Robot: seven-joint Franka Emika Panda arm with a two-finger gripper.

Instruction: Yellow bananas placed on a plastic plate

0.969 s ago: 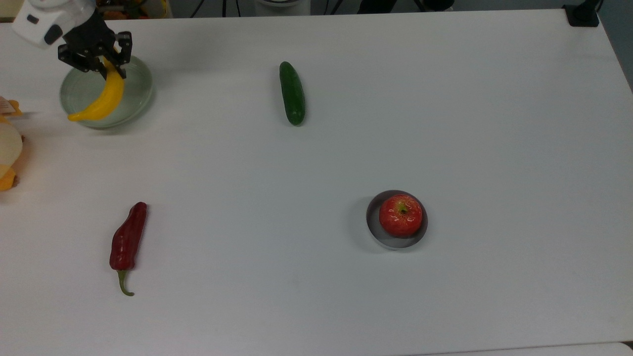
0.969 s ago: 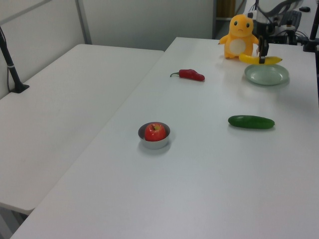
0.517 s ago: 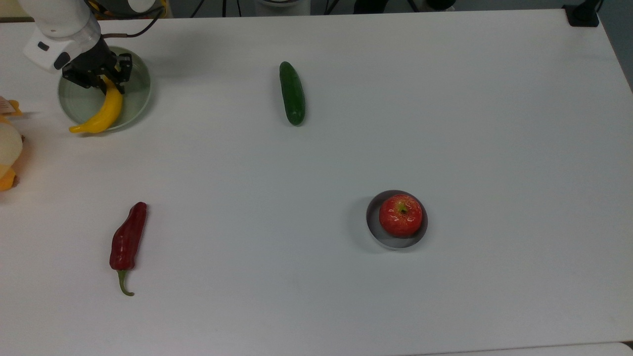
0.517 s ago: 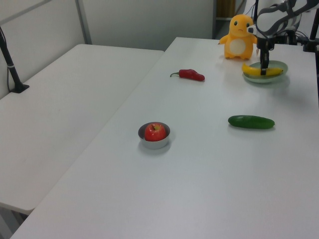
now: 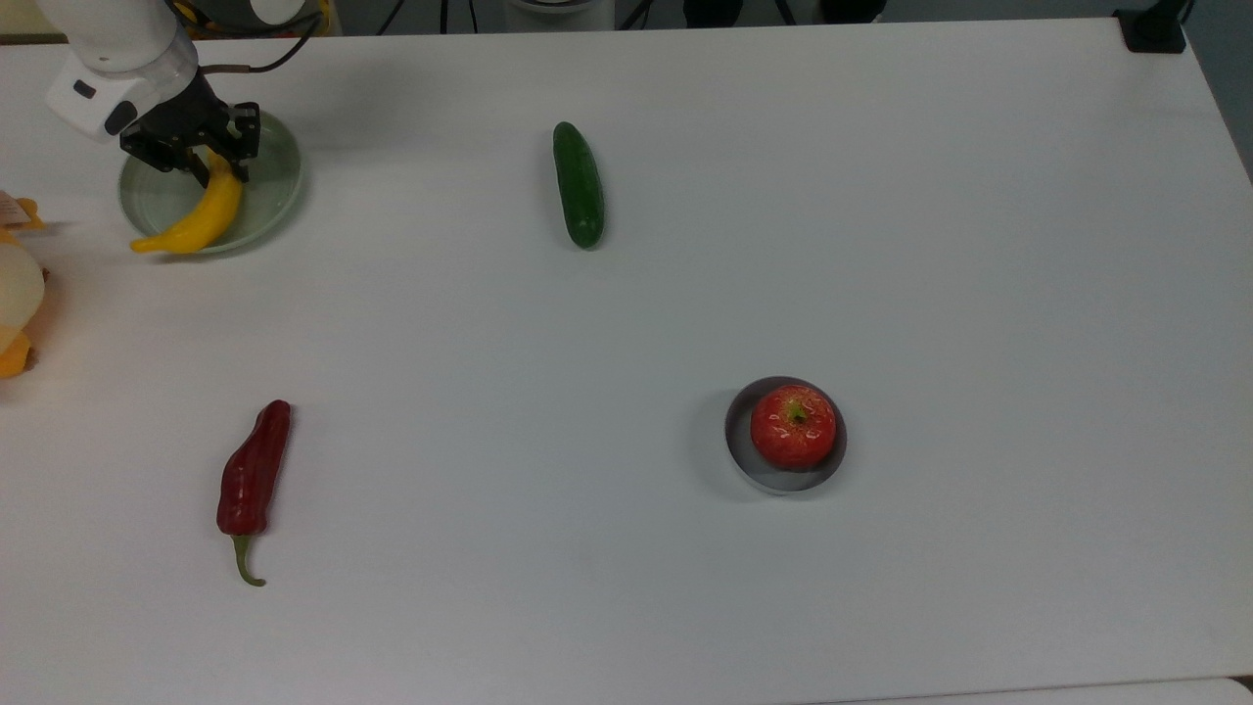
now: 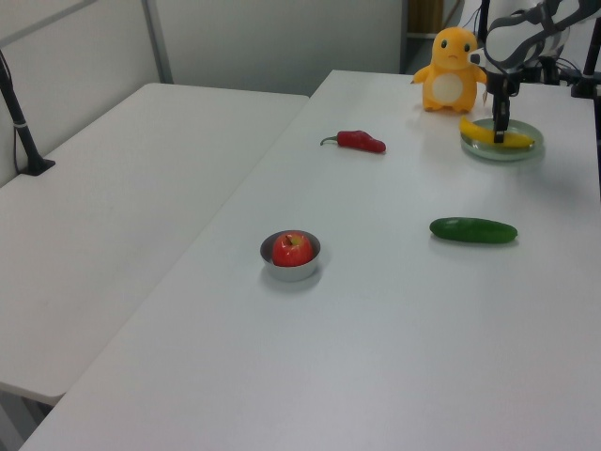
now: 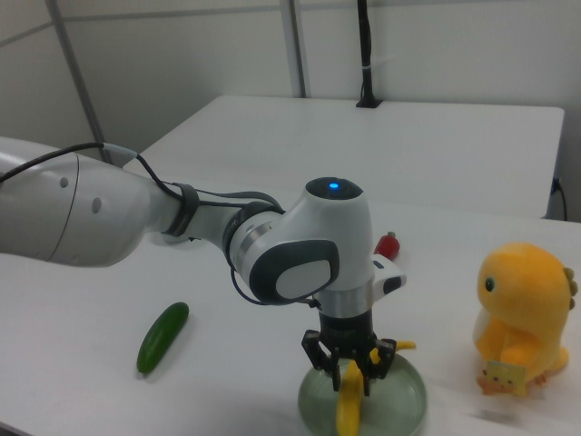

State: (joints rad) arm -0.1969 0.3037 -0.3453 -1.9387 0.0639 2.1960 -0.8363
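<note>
The yellow banana (image 5: 201, 217) lies in the pale green plastic plate (image 5: 274, 191) at the top view's upper left. Its thin tip sticks out over the plate's lower left rim. My gripper (image 5: 221, 164) stands straight above the banana's middle, open, with a finger on either side of it. In the right view the gripper (image 7: 350, 380) points down into the plate (image 7: 404, 400), and the banana (image 7: 349, 411) runs out from between the fingers. In the left view the banana (image 6: 488, 134) rests flat on the plate (image 6: 521, 153) under the gripper (image 6: 501, 136).
A dark green cucumber (image 5: 579, 184) lies right of the plate in the top view. A red pepper (image 5: 253, 470) lies below the plate. A red apple (image 5: 793, 426) sits in a grey dish (image 5: 762, 474) at centre right. A yellow plush toy (image 5: 15, 304) stands at the left edge.
The gripper came down with the banana from above the plate. The banana now rests in the plate and has swung slightly, its tip nearer the plate's rim.
</note>
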